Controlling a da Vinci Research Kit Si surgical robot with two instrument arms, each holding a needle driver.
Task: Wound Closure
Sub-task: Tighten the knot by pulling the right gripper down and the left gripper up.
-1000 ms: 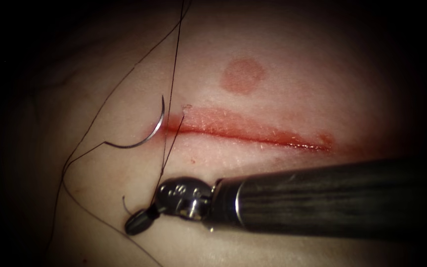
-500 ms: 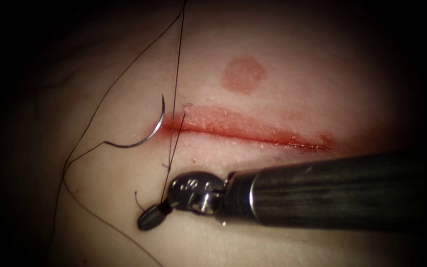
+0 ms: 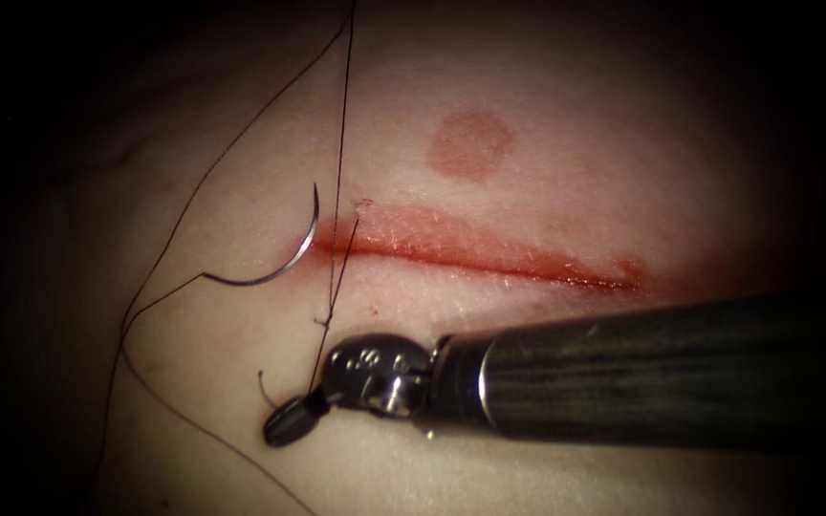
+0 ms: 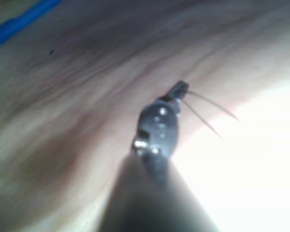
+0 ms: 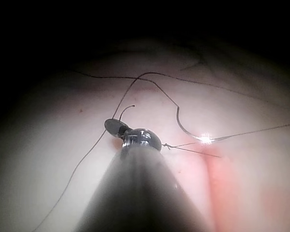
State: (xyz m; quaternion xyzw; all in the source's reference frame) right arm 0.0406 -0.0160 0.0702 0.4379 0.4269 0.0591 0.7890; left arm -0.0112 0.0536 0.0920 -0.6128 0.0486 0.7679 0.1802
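**One needle lying free, one claw pinching thread**

One curved needle lies on the tissue at the cut's left end — held by nothing, its upper tip just left of the cut. Whether it enters the tissue cannot be told. Dark thread crosses beside it, running up out of view. Below the cut, the right claw is pressed together on the thread, a short cut end curling beside it. One round reddish mark sits above the cut. In the left wrist view, the left claw pinches two thread strands.
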